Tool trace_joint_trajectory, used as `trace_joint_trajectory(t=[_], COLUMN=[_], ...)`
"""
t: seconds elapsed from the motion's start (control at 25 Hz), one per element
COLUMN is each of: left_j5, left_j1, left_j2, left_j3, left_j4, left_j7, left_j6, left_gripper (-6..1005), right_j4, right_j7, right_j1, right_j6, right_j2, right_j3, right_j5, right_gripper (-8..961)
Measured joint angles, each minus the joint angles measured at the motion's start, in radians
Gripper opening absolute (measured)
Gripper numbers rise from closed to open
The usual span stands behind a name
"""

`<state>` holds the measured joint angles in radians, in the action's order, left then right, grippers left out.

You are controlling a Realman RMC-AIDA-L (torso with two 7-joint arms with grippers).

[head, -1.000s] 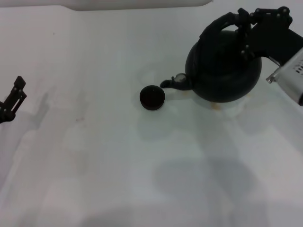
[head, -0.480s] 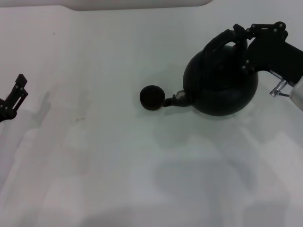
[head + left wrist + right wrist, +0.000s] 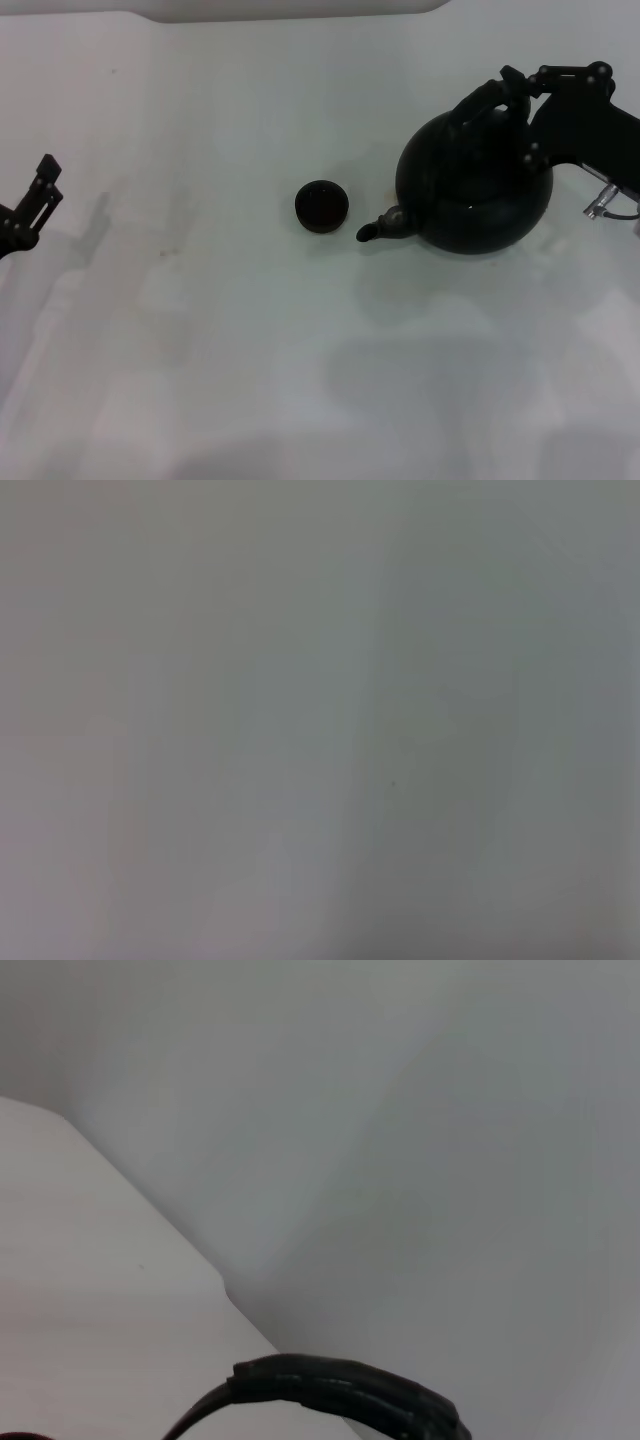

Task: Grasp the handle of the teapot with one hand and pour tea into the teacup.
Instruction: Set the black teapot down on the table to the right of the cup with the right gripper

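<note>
The large matte black teapot (image 3: 474, 195) is at the right of the head view. Its short spout (image 3: 380, 226) points left and toward me, a short gap right of the teacup. My right gripper (image 3: 520, 85) is shut on the arched black handle (image 3: 487, 98) at the pot's top. The handle also shows as a black arc in the right wrist view (image 3: 345, 1390). The teacup (image 3: 321, 206) is a tiny dark round bowl standing upright on the white table, left of the spout. My left gripper (image 3: 35, 200) is parked at the far left edge.
The white table (image 3: 220, 330) spreads wide around the cup and the pot. A pale raised edge (image 3: 290, 8) runs along the far side. The left wrist view shows only plain pale surface.
The teapot has moved right and toward me, away from the cup. Its spout has dropped from the cup's rim to a point right of the cup. The left arm stayed still.
</note>
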<state>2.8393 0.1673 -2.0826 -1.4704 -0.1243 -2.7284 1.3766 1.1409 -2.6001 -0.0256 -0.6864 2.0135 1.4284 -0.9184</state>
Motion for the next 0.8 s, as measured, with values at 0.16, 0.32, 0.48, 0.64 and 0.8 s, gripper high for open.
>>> trace_joint_trajectory(t=[0.16, 0.32, 0.48, 0.64, 0.8], left_j5=[-0.002, -0.005, -0.005, -0.007, -0.008], left_j1=[0.002, 0.003, 0.004, 0.005, 0.009], left_j2=[-0.001, -0.002, -0.003, -0.004, -0.004], left_j3=[0.0, -0.001, -0.001, -0.002, -0.002], left_j4=[0.0, 0.0, 0.0, 0.0, 0.0], left_j7=[0.001, 0.001, 0.002, 0.003, 0.003], left_j6=[-0.001, -0.001, -0.001, 0.003, 0.004], left_gripper=[770, 771, 771, 771, 771], right_j4=[-0.05, -0.074, -0.107, -0.126, -0.143], right_j7=[-0.034, -0.057, -0.073, -0.078, -0.079], right_j1=[0.015, 0.02, 0.03, 0.036, 0.043], right_j6=[-0.043, -0.06, -0.079, -0.095, -0.1], right_j2=[-0.001, -0.001, 0.0, 0.0, -0.002], right_j3=[0.027, 0.037, 0.046, 0.048, 0.049], right_j5=[0.032, 0.044, 0.067, 0.083, 0.094], right_gripper=[116, 117, 117, 118, 119])
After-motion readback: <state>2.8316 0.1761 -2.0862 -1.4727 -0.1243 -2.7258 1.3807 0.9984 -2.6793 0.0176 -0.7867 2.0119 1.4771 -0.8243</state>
